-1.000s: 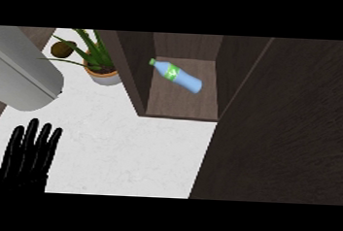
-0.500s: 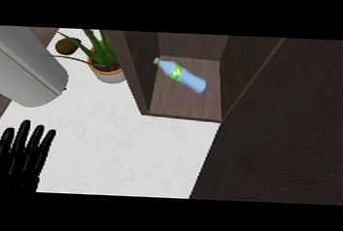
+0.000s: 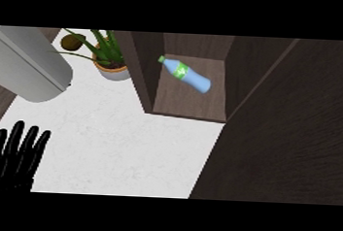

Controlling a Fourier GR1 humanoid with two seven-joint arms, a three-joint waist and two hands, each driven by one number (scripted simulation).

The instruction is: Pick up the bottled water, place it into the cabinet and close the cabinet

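The water bottle (image 3: 188,75), pale blue with a green cap and green label, lies on its side on the shelf inside the dark wood cabinet (image 3: 191,106). No hand touches it. The cabinet door (image 3: 288,137) is a large dark panel filling the right of the head view, and the opening to the shelf is still uncovered. My left hand (image 3: 13,155) shows at the lower left with straight fingers pointing up, far from the cabinet. My right hand does not show.
A potted green plant (image 3: 108,61) stands just left of the cabinet wall. A grey rounded appliance (image 3: 26,65) fills the upper left. A small brown round object (image 3: 73,42) sits behind the plant. White marble counter (image 3: 123,149) spreads between my hand and the cabinet.
The view has shifted, so the cabinet and bottle sit further right in the picture. My left hand has slid toward the left edge and lower. The bottle keeps its place on the shelf.
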